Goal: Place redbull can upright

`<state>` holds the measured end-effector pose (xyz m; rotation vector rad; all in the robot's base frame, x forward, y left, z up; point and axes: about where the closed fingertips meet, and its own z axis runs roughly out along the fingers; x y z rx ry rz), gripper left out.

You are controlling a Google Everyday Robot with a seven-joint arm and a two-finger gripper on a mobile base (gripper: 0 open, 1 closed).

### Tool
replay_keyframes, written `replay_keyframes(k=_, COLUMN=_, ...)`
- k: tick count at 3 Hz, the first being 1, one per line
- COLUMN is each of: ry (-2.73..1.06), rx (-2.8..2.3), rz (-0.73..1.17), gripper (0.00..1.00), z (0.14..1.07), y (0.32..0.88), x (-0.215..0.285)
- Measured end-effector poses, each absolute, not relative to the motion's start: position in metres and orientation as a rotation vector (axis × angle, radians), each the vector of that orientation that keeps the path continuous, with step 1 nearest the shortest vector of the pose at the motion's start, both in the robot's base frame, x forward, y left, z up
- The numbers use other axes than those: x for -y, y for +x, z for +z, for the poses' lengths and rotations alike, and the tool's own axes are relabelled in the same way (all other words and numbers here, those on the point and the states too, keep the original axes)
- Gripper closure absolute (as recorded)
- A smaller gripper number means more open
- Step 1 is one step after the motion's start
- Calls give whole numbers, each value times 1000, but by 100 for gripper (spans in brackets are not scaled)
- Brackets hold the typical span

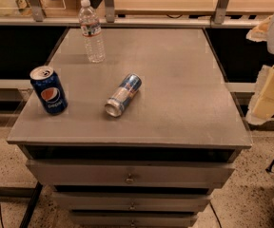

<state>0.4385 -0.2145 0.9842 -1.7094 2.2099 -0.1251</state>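
The redbull can (123, 95) lies on its side near the middle of the grey cabinet top (184, 103), its silver end pointing to the front left. My gripper (269, 87) shows as pale cream and white shapes at the right edge of the view. It is off the cabinet's right side, well away from the can and not touching it.
A dark blue Pepsi can (49, 90) stands upright at the front left of the top. A clear water bottle (91, 31) stands upright at the back left. Drawers (127, 175) run below the front edge. A wooden counter with metal rails (175, 4) is behind.
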Motion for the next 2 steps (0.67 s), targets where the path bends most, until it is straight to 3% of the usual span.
replay_keyframes(k=2, ry=-1562, rx=-2252, rz=-37, gripper=0, z=979, y=456, x=200)
